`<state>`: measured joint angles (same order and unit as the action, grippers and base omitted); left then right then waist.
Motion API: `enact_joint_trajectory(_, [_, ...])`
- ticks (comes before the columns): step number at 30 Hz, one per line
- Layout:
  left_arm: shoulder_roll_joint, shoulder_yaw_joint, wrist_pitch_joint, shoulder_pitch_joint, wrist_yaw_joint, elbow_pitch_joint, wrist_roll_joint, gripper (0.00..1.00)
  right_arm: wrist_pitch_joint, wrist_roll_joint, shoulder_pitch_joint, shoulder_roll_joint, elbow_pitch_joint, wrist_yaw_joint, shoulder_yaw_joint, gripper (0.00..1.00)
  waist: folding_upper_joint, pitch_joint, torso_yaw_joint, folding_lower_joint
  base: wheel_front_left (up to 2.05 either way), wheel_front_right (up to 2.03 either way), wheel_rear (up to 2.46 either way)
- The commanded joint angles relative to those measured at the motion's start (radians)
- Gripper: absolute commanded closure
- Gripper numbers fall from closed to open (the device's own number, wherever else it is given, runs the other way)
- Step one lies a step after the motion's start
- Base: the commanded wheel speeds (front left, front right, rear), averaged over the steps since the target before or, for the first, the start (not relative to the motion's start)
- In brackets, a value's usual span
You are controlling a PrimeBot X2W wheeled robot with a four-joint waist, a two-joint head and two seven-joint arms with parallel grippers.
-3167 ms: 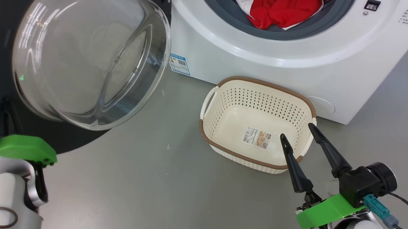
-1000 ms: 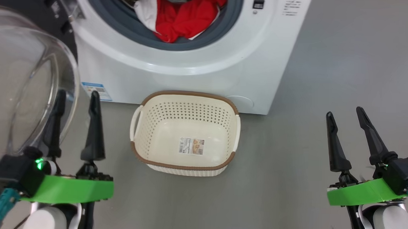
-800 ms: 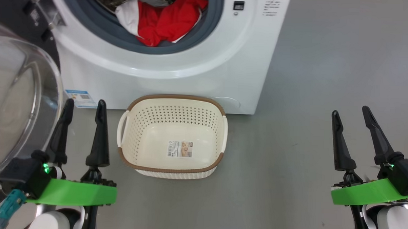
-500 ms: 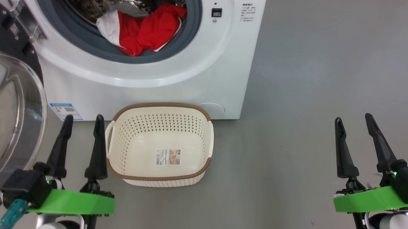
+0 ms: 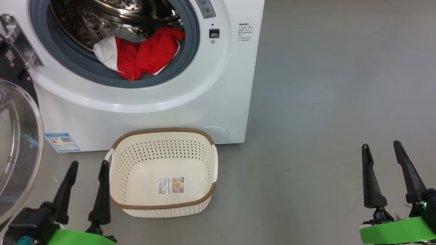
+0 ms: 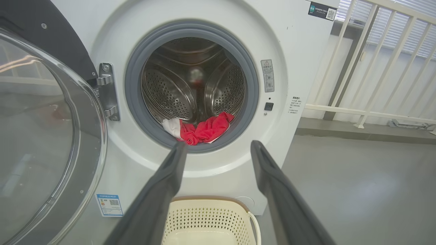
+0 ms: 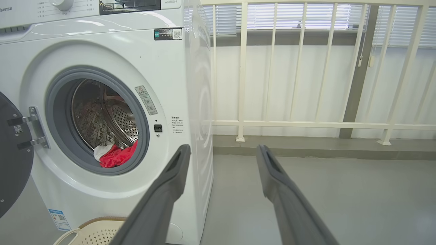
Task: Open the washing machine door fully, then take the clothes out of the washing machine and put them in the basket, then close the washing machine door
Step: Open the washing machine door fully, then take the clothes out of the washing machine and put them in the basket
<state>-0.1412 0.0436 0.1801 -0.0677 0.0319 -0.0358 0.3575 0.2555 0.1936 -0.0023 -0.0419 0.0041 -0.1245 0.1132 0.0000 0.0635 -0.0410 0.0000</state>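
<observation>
Standing in the upper left of the head view on a grey floor [image 5: 331, 86], the washing machine [image 5: 223, 82] shows its round opening uncovered, with a grey gasket [image 5: 60, 62] ringing the perforated steel drum [image 5: 109, 10]. The washing machine door [image 5: 6, 155] hangs swung wide at the left edge, its clear glass bowl bulging toward the camera. The basket [image 5: 163, 130] sits on the floor at the bottom, left of centre, just before the machine's lower front, its cream bottom bare around a sticker [image 5: 171, 185]. The clothes [image 5: 140, 58] lie at the lower lip of the drum, red with a white part on the left, resting against the gasket and well apart from the basket. In the lower left corner the left gripper [image 5: 89, 163] points up the frame, fingers spread, one finger just beside the basket's left rim. In the lower right the right gripper [image 5: 380, 144] is likewise spread over bare floor, well apart from the basket. A small blue label [image 5: 62, 141] marks the machine's lower left front.
</observation>
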Motion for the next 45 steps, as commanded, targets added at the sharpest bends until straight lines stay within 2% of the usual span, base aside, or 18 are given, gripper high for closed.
enact_joint_trajectory(1, [-0.025,-0.037,0.003,-0.003,0.005,0.022,-0.002,0.0,0.006,0.011,-0.004,-0.008,-0.028,-0.006,-0.02,0.0,0.0,-0.013,-0.009,0.0,0.0,0.0,0.0])
enact_joint_trajectory(10, [-0.04,-0.034,0.032,0.064,0.012,0.023,-0.023,0.0,0.006,0.027,0.045,-0.008,0.0,-0.006,-0.027,0.0,0.0,-0.066,-0.021,0.0,0.0,0.0,0.0])
enact_joint_trajectory(25, [-0.055,-0.022,0.056,0.115,0.023,0.04,-0.052,0.0,0.006,0.017,0.1,-0.008,0.006,-0.006,-0.039,0.0,0.0,-0.092,-0.014,0.0,0.0,0.0,0.0])
enact_joint_trajectory(29, [-0.051,-0.023,0.049,0.113,0.048,0.045,-0.059,0.0,0.006,0.016,0.101,-0.008,0.003,-0.006,-0.04,0.0,0.0,-0.091,-0.01,0.0,0.2,-0.2,0.0])
enact_joint_trajectory(37, [-0.047,-0.021,0.046,0.11,0.058,0.052,-0.053,0.0,0.006,0.015,0.098,-0.008,0.004,-0.006,-0.043,0.0,0.0,-0.093,-0.007,0.0,0.93,-0.93,0.0])
enact_joint_trajectory(45, [-0.039,-0.009,0.051,0.111,0.052,0.066,-0.042,0.0,0.006,0.021,0.091,-0.008,0.006,-0.006,-0.041,0.0,0.0,-0.093,-0.004,0.0,1.84,-1.84,0.0])
